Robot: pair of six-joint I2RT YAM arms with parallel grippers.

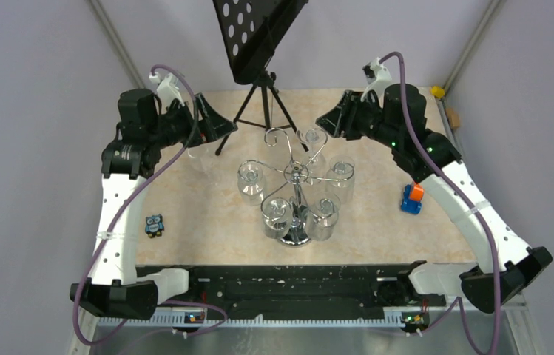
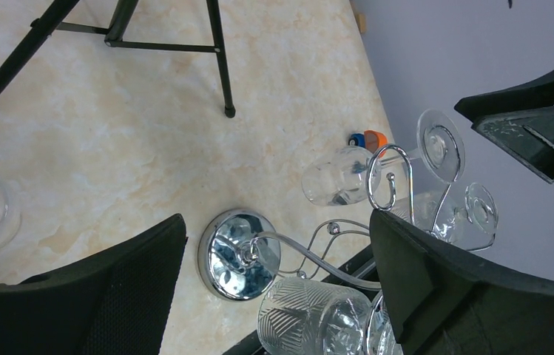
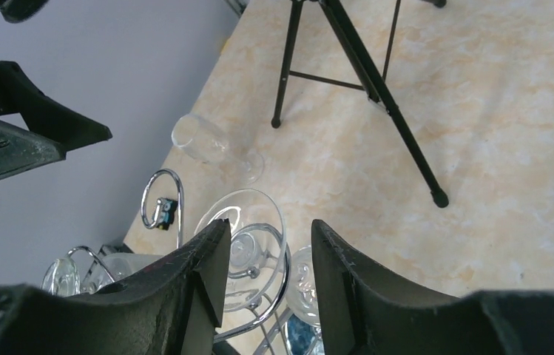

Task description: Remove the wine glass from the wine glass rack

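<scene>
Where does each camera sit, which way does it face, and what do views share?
Top external: above and behind the bases, looking down; both arms flank the wine glass rack.
Left wrist: on left arm, facing rack's base past open left gripper.
Right wrist: on right arm, looking down past right gripper at a hung wine glass.
Shared: both wrists see rack and music stand.

The left gripper [image 2: 277, 222] was seen with its jaws spread wide, filling the lower corners of the frame. Between them the wine glass rack [image 2: 223, 259] was framed, its mirrored base set on the marbled table [image 2: 111, 148]. A wine glass [image 2: 335, 177] was hung at centre right. Black tripod legs [image 2: 218, 66] were shown at the top.
</scene>
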